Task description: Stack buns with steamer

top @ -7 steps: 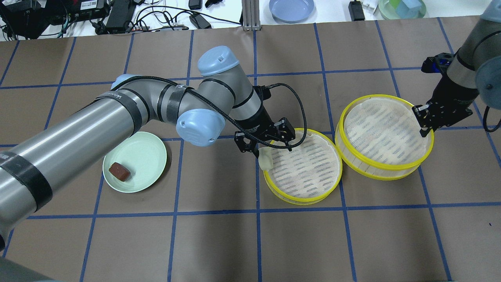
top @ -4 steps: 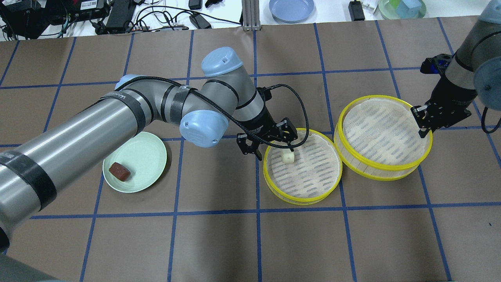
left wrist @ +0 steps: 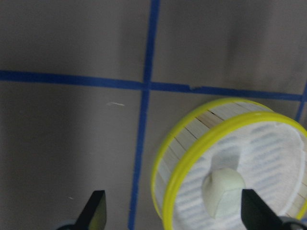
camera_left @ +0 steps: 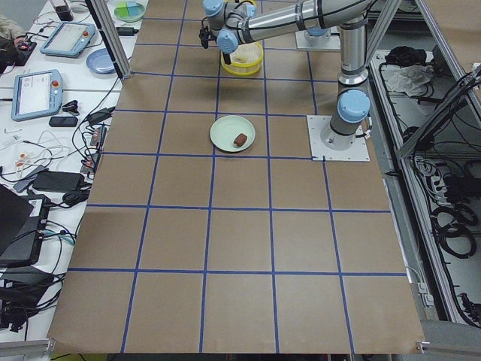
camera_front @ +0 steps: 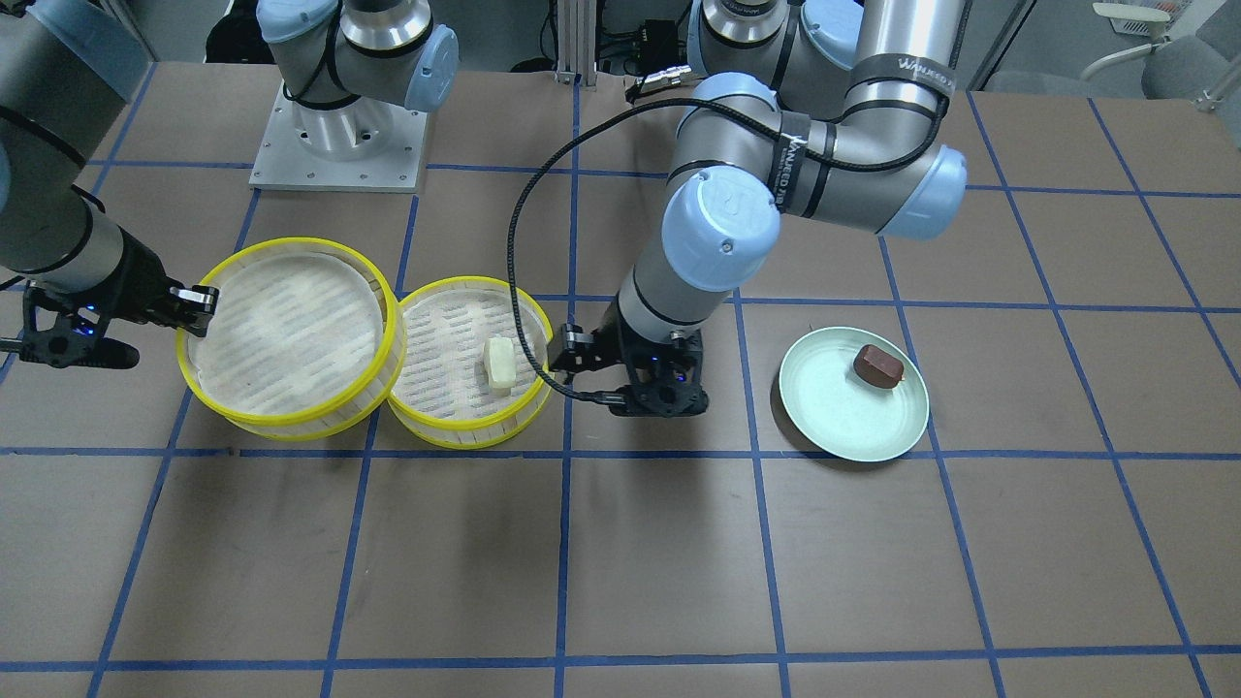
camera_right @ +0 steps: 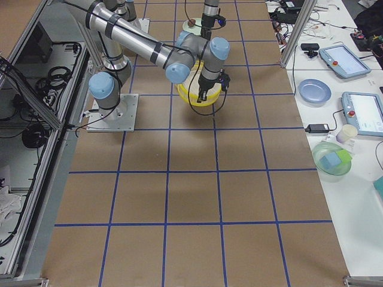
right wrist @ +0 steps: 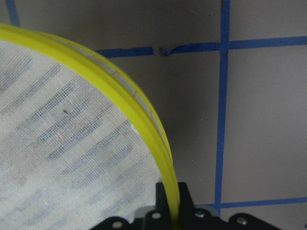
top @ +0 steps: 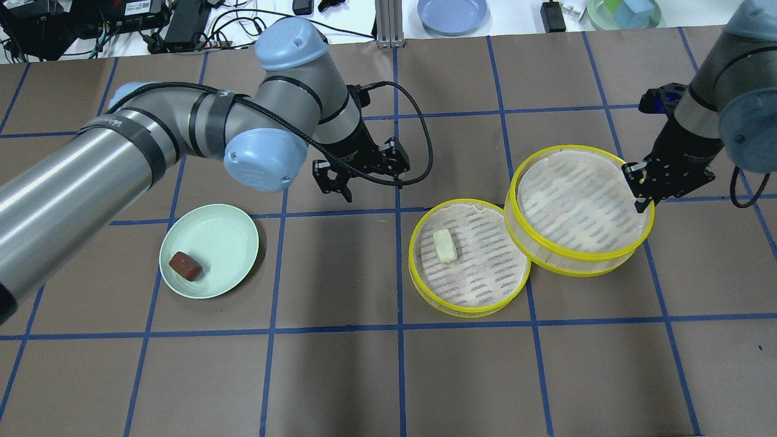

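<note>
The cream-white bun (top: 444,246) lies on the floor of one yellow-rimmed steamer tray (top: 479,276), seen too in the front view (camera_front: 498,364) and left wrist view (left wrist: 223,191). My left gripper (top: 361,176) is open and empty, back-left of that tray. My right gripper (top: 642,189) is shut on the far-right rim of the second steamer tray (top: 576,200), which is raised a little and overlaps the first tray's rim. The right wrist view shows the fingers clamped on the yellow rim (right wrist: 120,91). The reddish-brown bun (top: 185,266) lies on the mint-green plate (top: 224,237).
A blue plate (top: 452,13), a green bowl (top: 622,13) and cables lie on the white bench beyond the table's far edge. The arm bases (camera_front: 339,145) stand on the robot's side. Brown matting with blue tape lines covers the table.
My left gripper let the cream bun go into the tray and drew away back-left. My right gripper moved the second tray left, over the first tray's rim.
</note>
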